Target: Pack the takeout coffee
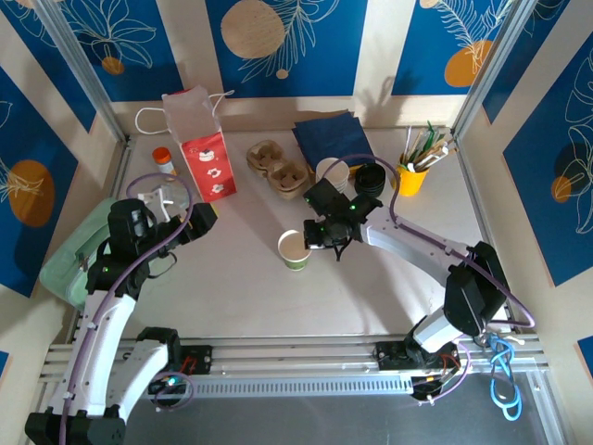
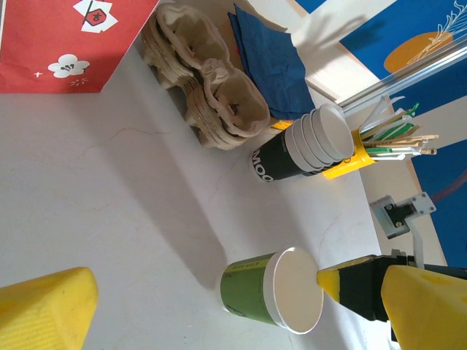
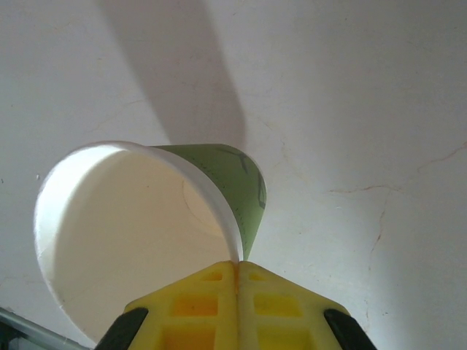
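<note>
The takeout coffee [image 1: 295,248] is a small green-sided paper cup standing upright mid-table, with no lid on it and a white, empty inside. My right gripper [image 1: 316,241] is at the cup's right side, shut on the rim. In the right wrist view its yellow fingers [image 3: 211,292] meet with the cup wall [image 3: 244,182] running into the seam between them. My left gripper [image 1: 200,219] hangs open well to the left of the cup. In the left wrist view the cup [image 2: 252,288] shows ahead, with the right gripper [image 2: 327,277] at its rim.
A red-and-white paper bag [image 1: 206,148] stands at the back left beside an orange-capped bottle [image 1: 164,160]. Brown cup carriers [image 1: 278,167], navy napkins [image 1: 334,137], a stack of white-rimmed cups [image 1: 331,171], black lids [image 1: 369,178] and a yellow stirrer holder [image 1: 410,178] line the back.
</note>
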Robot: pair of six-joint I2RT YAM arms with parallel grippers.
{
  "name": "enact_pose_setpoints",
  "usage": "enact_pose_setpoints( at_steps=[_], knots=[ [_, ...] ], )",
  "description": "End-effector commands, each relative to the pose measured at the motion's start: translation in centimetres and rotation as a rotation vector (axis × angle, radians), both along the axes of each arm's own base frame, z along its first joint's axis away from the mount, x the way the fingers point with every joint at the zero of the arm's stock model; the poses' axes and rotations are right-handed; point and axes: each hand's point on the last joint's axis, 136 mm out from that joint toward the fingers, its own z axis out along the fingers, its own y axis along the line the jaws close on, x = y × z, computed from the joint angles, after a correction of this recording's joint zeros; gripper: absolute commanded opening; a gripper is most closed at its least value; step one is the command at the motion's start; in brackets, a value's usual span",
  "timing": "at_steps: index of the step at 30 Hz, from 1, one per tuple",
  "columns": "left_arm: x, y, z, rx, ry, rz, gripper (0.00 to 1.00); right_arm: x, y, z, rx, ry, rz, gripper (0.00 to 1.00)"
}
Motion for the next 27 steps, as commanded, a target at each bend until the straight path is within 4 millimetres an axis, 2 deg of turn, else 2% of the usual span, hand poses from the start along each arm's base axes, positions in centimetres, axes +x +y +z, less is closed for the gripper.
enact_pose_setpoints(
  at_steps=[1, 7, 12, 16, 20, 24, 27],
  knots=[
    [0.2, -0.1, 0.3, -0.001, -0.020, 0.005, 0.99, -0.2, -0.2, -1.0, -0.022, 0.016, -0.016, 0.03],
    [0.3, 0.0, 0.2, 0.001, -0.020, 0.006, 0.99, -0.4, -0.6, -1.6, -0.042, 0.030, -0.020, 0.06],
    [0.4, -0.1, 0.2, 0.000, -0.017, 0.005, 0.99, -0.4, -0.6, -1.4, -0.043, 0.030, -0.025, 0.16],
    [0.4, 0.0, 0.2, 0.001, -0.018, 0.006, 0.99, -0.4, -0.8, -0.5, -0.048, 0.019, -0.031, 0.26],
    [0.2, 0.0, 0.3, 0.003, -0.018, 0.007, 0.99, -0.2, -1.3, 1.5, -0.048, -0.023, -0.041, 0.28],
    [0.1, 0.1, 0.4, 0.006, -0.024, 0.009, 0.99, 0.8, -3.4, 3.5, -0.087, -0.123, -0.075, 0.32],
    [-0.1, 0.1, 0.7, 0.012, -0.032, 0.007, 0.99, 2.0, -5.8, 4.7, -0.106, -0.173, -0.136, 0.41]
  ],
)
